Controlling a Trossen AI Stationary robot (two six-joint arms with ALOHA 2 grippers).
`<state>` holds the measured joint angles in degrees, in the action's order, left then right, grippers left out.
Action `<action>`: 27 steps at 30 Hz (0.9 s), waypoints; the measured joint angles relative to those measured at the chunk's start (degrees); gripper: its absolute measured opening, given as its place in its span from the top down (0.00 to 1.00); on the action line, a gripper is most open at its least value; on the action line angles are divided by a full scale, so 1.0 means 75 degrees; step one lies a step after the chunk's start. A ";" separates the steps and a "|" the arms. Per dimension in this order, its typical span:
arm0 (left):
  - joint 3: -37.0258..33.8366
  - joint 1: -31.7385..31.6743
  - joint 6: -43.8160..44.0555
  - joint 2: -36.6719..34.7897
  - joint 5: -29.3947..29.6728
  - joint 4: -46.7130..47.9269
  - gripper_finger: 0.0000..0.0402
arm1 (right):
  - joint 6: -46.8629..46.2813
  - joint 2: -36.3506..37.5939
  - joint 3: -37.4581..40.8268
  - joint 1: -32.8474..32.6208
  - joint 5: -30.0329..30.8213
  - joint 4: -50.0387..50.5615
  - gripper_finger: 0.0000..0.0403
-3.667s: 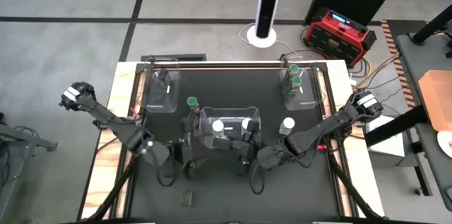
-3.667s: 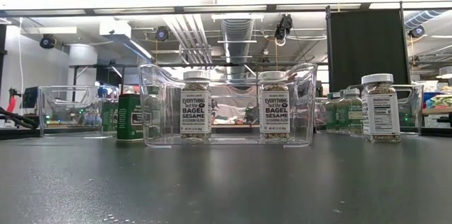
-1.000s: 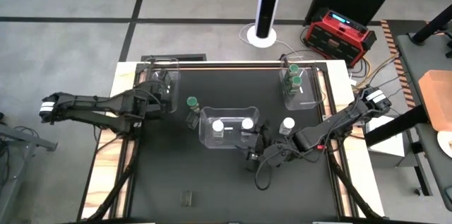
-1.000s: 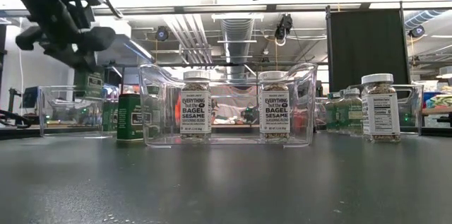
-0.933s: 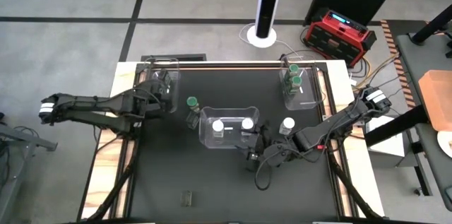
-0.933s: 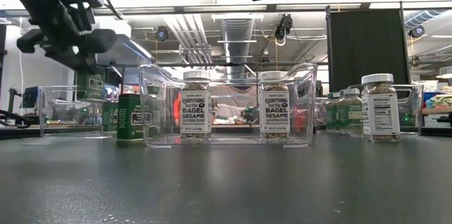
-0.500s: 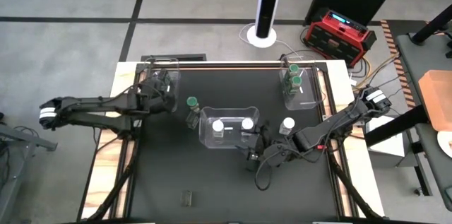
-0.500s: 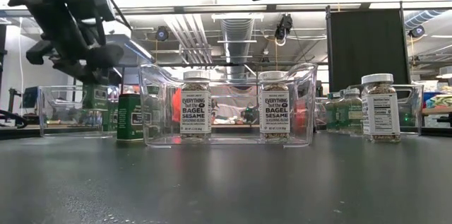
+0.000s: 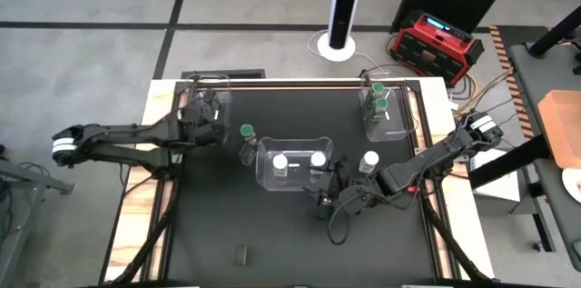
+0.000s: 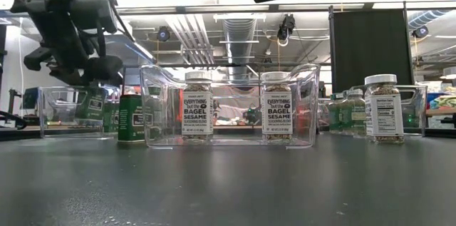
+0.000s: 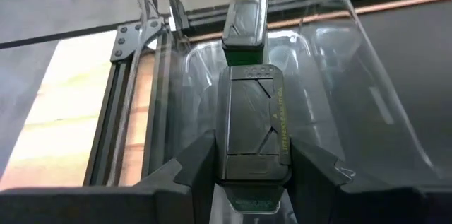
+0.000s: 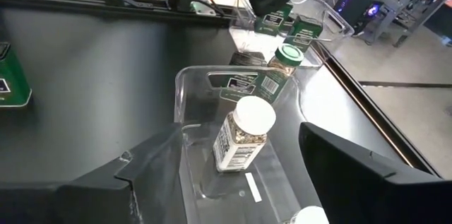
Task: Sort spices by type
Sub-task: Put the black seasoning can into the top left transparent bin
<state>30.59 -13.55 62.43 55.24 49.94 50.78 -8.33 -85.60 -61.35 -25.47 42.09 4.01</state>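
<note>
My left gripper (image 11: 254, 164) is shut on a green spice tin with a dark lid (image 11: 254, 121) and hangs over the clear far-left bin (image 9: 205, 117). A second such tin (image 11: 244, 30) stands in that bin. My right gripper (image 12: 244, 181) is open above the near right edge of the centre bin (image 9: 295, 168), which holds two white-lidded jars (image 9: 280, 161). A green-lidded jar (image 9: 246, 131) and a green tin (image 10: 130, 117) stand on the table left of the centre bin. A white-lidded jar (image 9: 369, 159) stands to its right. My left gripper pinches the tin by its two broad sides just below the dark lid (image 11: 224, 160), one finger (image 11: 194, 167) on each side. The fingers come from above, slanting down. The tin hangs lid-up inside the bin's walls (image 10: 89, 103), clear of the bin's floor.
A far-right bin (image 9: 379, 111) holds two green-lidded jars. The table's rails run along both sides. A small dark object (image 9: 241, 254) lies near the front edge. Bare black table lies in front of the centre bin.
My left gripper has gone down with the green tin, which now hangs lower, between the far-left bin's walls. The right arm has kept still.
</note>
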 joint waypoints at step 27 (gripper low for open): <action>0.0309 -0.0130 -0.0480 0.0551 -0.0617 -0.0208 0.69 | -0.0036 0.0000 0.0010 0.0000 0.0000 -0.0003 0.31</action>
<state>32.91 -14.52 58.83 59.37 45.31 49.22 -8.60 -85.60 -61.28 -25.47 42.09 3.99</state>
